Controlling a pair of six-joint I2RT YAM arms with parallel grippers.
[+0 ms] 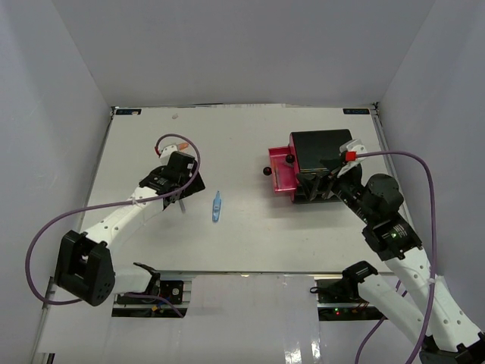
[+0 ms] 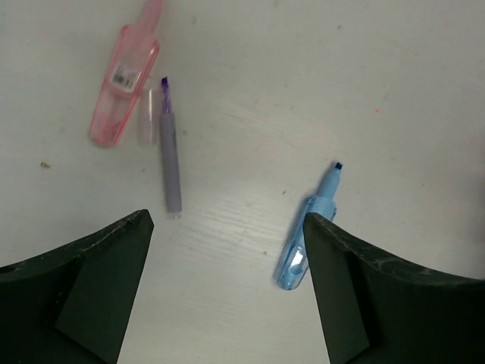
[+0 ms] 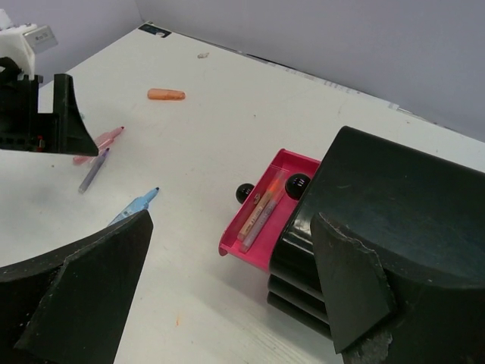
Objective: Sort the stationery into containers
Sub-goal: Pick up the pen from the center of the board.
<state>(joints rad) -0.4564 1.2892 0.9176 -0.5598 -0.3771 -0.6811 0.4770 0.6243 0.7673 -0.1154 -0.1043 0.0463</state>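
"Left wrist view first: our left gripper [image 2: 226, 220] hangs over the table [image 2: 364, 68] with its fingers [image 2: 91, 288] spread wide and nothing between them. Which piece do we take?"

"The grey-purple pen, we think. The light-blue pen lies flat just beside one finger, apart from the others. The grey-purple pen [image 2: 170, 155] and the pink pen [image 2: 121, 95] lie close together farther off, and we cannot tell whether they touch."

"How do we do it well?"

"We shift sideways until the barrel sits midway between the fingers. Then we turn the wrist so they close across the barrel, not along it. We come right down before closing, because the pen is thin and lies flat, so a high pinch would likely miss. It may also roll if one finger reaches it first."

"And where does it go?"

"In the top external view the cabinet [image 1: 322, 148] stands well apart on the right. The right wrist view shows one magenta drawer [image 3: 244, 254] pulled out, with two pens [image 3: 261, 212] already lying in it. Our right gripper [image 3: 231, 220] is close by the cabinet, also spread and empty. An orange piece [image 3: 166, 94] lies far across the table."
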